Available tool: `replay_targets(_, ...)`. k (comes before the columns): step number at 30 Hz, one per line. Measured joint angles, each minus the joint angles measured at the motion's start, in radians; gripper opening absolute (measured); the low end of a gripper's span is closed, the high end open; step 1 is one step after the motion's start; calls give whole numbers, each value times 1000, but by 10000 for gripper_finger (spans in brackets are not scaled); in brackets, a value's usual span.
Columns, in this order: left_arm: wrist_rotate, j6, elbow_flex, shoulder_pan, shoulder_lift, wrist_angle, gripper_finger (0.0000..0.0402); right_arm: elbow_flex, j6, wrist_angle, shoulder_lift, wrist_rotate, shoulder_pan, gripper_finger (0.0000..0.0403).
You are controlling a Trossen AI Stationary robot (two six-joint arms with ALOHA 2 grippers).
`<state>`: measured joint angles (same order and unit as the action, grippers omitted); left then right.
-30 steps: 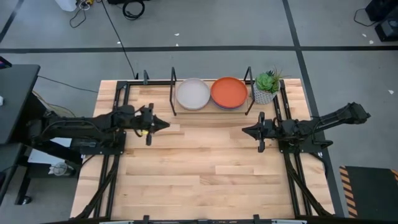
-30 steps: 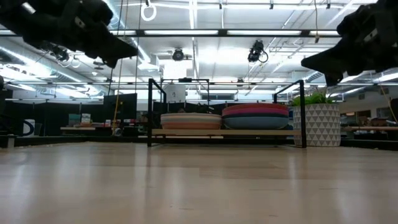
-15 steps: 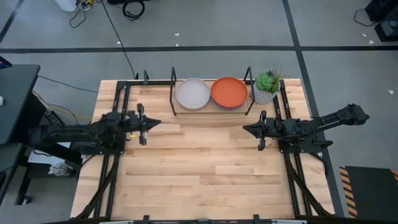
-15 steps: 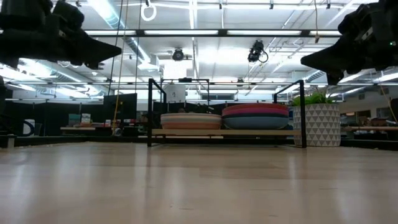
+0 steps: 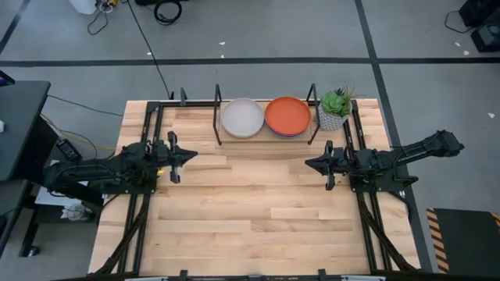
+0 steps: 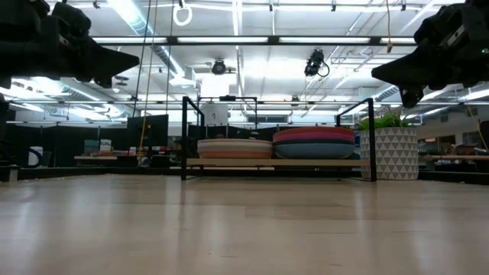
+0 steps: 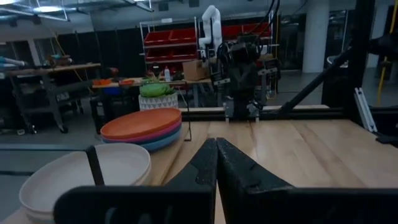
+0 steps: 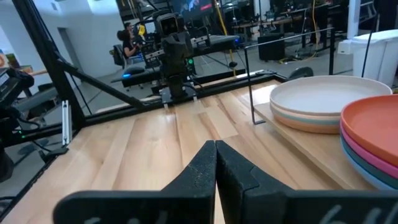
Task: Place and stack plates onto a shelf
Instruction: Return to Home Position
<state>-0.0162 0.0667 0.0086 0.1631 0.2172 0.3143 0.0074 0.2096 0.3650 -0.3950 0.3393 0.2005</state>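
Note:
The plates stand in two stacks on the small black shelf at the table's far edge. The left stack has the cream plate on top; the right stack has the orange plate on top, with magenta and blue edges below. Both stacks show in the left wrist view and the right wrist view. My left gripper is shut and empty above the table's left side. My right gripper is shut and empty above the table's right side.
A potted green plant in a white patterned pot stands just right of the shelf. The bigger black frame's rails run along the table's left, right and far edges. A person shows in the room beyond the table. Bare wood lies between the arms.
My left gripper has drawn back toward the table's left edge, away from the shelf, staying shut and empty. My right gripper has kept still. The plates have not moved.

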Motion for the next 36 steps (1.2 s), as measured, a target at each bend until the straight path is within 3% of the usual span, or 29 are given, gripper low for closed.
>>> replay_targets(7, 1, -64, 0, 0, 0, -4, 30, 0, -2, 0, 0, 0, 0, 12)
replay_targets(36, 2, -55, -1, 0, 0, -5, 34, 1, -2, 0, 0, -1, 0, 13)
